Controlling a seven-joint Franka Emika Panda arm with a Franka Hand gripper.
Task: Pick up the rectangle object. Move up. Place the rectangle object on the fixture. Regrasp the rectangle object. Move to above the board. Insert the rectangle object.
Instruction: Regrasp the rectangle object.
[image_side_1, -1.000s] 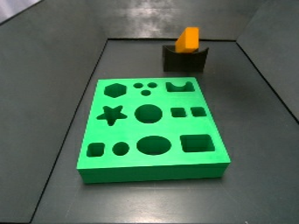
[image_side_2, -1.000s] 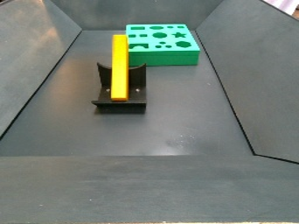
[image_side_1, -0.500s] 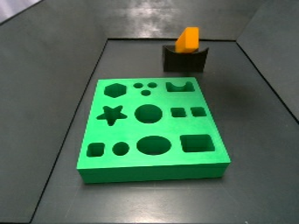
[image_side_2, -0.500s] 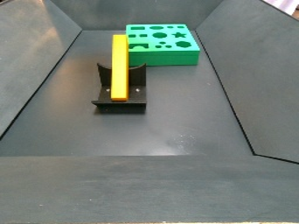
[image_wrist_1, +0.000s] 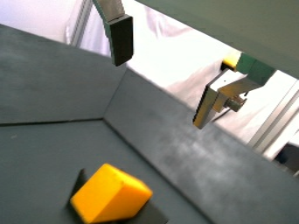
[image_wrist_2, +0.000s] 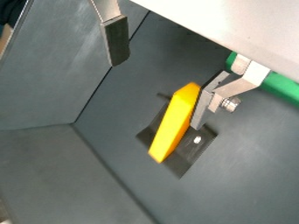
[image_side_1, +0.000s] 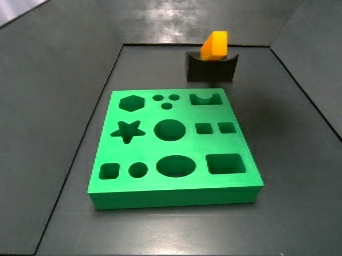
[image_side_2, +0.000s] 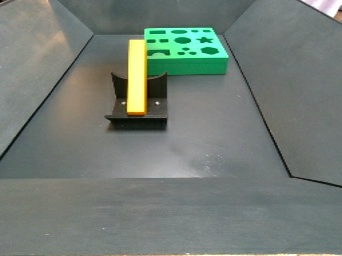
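While the gripper (image_wrist_2: 163, 66) hangs above the fixture (image_wrist_2: 177, 149), note its fingers (image_wrist_2: 115, 42) spread wide with nothing between them; you see it in both wrist views only. Nearest in a side view, the block (image_side_2: 135, 72) lies on the fixture (image_side_2: 138, 104), ungripped. Beyond it sits the board (image_side_2: 187, 49) on the floor (image_side_2: 201, 140)

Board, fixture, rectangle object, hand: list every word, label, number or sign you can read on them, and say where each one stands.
None: no text, label, number or sign can be read in any view.
The board bears only shaped cut-outs.
The rectangle object is plain, resting on the fixture.
The hand is open above them; its fingers show no markings.
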